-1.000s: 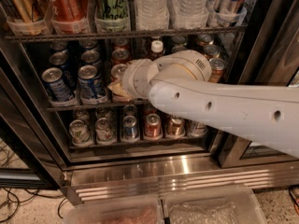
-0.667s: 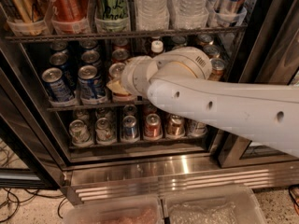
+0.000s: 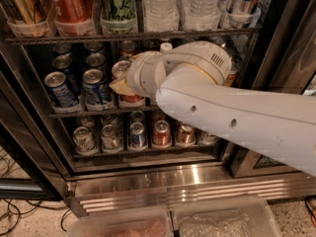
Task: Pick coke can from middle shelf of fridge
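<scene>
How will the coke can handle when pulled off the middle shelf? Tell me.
The gripper sits at the coke can. Smooth metal sides: probably slippery. Thin aluminium may dent if squeezed. Blue cans stand close beside it, so it could knock them.

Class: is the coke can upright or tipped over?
Upright. The coke can shows its lid on top, like neighbouring blue cans; the gripper is at its side.

No lettering can be read for sure; the cans in the fridge (image 3: 163, 179) show only blurred marks. The hand (image 3: 120, 86) is at the middle shelf (image 3: 74, 113), against the coke can (image 3: 131, 99), whose script is unreadable.
</scene>
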Robot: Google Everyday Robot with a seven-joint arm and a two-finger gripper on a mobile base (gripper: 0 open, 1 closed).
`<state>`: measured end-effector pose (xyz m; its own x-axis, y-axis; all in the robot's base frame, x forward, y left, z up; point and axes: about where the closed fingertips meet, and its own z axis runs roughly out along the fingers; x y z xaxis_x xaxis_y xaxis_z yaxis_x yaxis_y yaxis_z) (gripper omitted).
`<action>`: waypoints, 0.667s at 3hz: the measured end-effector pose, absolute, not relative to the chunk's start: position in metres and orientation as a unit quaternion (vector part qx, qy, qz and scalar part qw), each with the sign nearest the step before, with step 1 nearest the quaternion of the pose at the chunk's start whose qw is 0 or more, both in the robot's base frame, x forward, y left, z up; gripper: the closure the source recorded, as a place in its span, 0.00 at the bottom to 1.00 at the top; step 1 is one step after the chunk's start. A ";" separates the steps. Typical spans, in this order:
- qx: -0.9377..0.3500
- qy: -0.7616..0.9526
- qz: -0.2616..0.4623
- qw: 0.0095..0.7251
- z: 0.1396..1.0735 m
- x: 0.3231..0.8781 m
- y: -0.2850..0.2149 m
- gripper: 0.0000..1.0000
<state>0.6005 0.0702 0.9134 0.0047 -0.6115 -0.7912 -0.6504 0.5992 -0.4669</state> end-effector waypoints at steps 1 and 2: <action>-0.447 0.703 0.021 0.552 0.917 0.595 0.074 1.00; -0.440 0.706 0.038 0.554 0.917 0.586 0.081 1.00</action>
<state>0.5864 0.0806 0.9172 0.0005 -0.5791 -0.8152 -0.6641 0.6093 -0.4332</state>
